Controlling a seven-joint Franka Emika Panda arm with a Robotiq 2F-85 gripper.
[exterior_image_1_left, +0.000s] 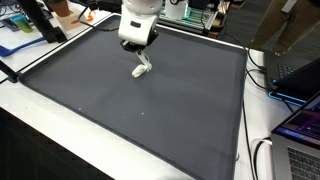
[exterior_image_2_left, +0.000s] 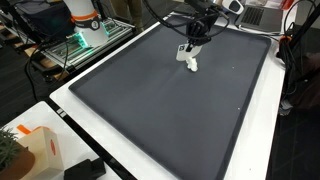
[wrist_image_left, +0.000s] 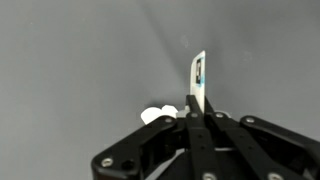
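My gripper (wrist_image_left: 196, 103) is shut on a broad, flat white piece (wrist_image_left: 199, 72) with a small blue and black mark, which sticks out past the fingertips. In both exterior views the gripper (exterior_image_1_left: 138, 45) (exterior_image_2_left: 194, 38) hangs over the far part of a large dark grey mat (exterior_image_1_left: 130, 110) (exterior_image_2_left: 170, 110). A small white object (exterior_image_1_left: 142, 68) (exterior_image_2_left: 190, 63) dangles from it down to the mat surface; I cannot tell whether it touches. In the wrist view a white rounded blob (wrist_image_left: 155, 115) shows just left of the fingers.
The mat lies on a white table (exterior_image_1_left: 40, 135). A laptop (exterior_image_1_left: 298, 140) and cables sit past the mat's right edge. An orange and white box (exterior_image_2_left: 35, 150) stands at a near corner, and green-lit equipment (exterior_image_2_left: 85, 35) stands behind the mat.
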